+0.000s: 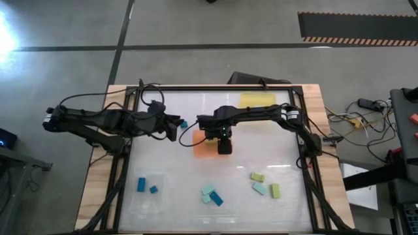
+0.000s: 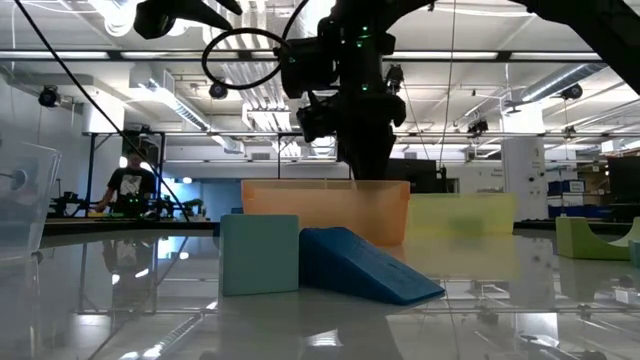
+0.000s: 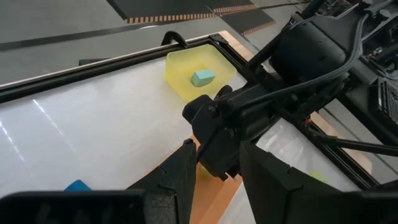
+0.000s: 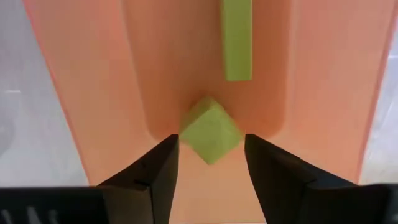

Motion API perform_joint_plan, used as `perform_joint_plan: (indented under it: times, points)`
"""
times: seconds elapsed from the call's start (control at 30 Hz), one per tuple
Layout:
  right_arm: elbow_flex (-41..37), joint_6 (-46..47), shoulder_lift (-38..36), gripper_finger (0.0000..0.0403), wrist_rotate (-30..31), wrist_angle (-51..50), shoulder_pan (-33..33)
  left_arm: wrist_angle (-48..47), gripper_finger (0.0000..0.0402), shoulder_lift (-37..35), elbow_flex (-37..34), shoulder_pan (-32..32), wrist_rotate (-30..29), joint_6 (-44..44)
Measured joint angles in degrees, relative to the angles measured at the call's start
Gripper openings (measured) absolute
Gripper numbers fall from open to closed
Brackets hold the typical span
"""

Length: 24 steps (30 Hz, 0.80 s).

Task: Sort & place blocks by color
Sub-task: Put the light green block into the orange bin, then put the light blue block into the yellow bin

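Yellow-green and small, a cuboid block (image 4: 210, 132) sits between the right end effector's (image 4: 210, 163) spread fingers, directly over the translucent orange plastic tray (image 4: 93, 81) where a second green block (image 4: 236, 38) lies, while the left end effector (image 1: 171, 126) waits beside, apart.

Two blocks (image 4: 236, 40) in tray (image 4: 323, 93) — right gripper (image 4: 208, 155) above

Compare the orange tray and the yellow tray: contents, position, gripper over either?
The orange tray holds two yellow-green blocks; the yellow tray holds one light teal block. The orange tray sits mid-table with the right gripper open over it; the yellow tray sits at the far edge with no gripper above. Both are translucent rectangular trays.
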Motion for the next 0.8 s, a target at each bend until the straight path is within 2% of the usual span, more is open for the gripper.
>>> perform_joint_plan:
  times: [0.27,0.53,0.7,0.8]
  points:
    - [-0.02,5.25,-5.33,0.0179,0.0,-0.53,-0.11,-0.02,0.0107,-0.02,-0.02,0.15,0.02,0.04]
    - [-0.21,12.29,-15.08,0.018,0.0,-0.37,-0.1,-0.35,0.0107,-0.02,-0.63,2.16,0.63,0.09]
    - [-0.84,20.49,-21.63,0.018,-0.1,-0.6,-0.09,-0.17,0.0107,0.2,-0.7,3.86,0.82,0.09]
    - [-1.16,29.55,-24.73,0.018,-0.37,-0.79,-0.09,-0.2,0.0107,0.37,-0.79,4.91,0.87,0.09]
